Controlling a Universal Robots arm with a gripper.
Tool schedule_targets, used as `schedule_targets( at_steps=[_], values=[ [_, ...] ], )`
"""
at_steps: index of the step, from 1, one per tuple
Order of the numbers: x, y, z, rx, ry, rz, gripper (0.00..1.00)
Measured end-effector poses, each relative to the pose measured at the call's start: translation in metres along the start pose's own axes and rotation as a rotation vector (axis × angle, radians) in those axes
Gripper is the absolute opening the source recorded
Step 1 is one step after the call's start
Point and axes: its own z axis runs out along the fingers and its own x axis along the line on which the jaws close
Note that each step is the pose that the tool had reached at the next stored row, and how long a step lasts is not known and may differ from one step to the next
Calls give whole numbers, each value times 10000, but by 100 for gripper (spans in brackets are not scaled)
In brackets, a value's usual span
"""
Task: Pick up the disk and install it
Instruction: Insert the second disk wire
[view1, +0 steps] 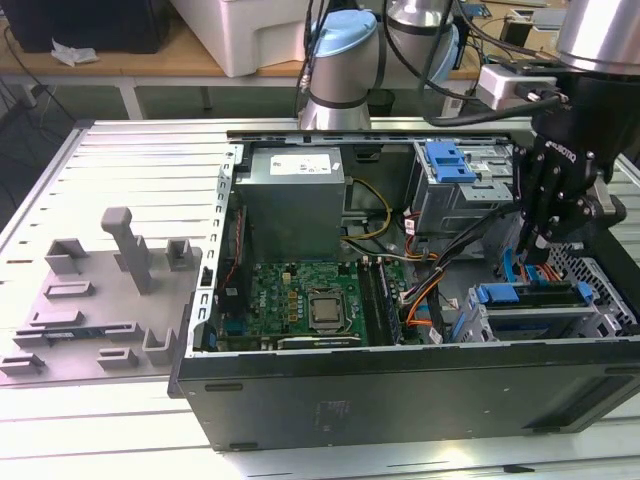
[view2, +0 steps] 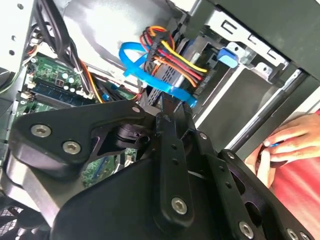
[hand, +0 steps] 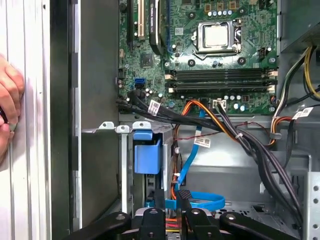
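Gripper (view1: 537, 238): lower right, in the drive bay; whether its fingers are closed, I cannot tell.
Disk (view1: 530, 302): apparently seated in its cage.
Advice: keep clear of the blue cable (hand: 197, 202).

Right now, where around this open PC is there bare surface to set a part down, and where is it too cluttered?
Free: the slatted table behind the grey fixture plate, and the strip in front of the computer case. Crowded: the drive cage corner, where the pincer hangs among the cables.

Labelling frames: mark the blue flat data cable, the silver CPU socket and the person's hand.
Blue flat data cable (view2: 131, 60), second wrist view, its looped bend.
Silver CPU socket (hand: 216, 36), first wrist view, centre of the lid.
Person's hand (hand: 9, 102), first wrist view, fingers.
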Motion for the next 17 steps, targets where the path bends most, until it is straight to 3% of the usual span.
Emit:
schedule_targets(
  at_steps=[5, 8, 13, 15, 17],
  values=[
    [-108, 98, -51, 66, 165, 12, 24],
    [-124, 170, -59, 96, 244, 19, 24],
    [-122, 324, -70, 219, 287, 45, 24],
    [-125, 371, -76, 257, 300, 52, 16],
    [-139, 394, -81, 274, 367, 55, 11]
  ],
)
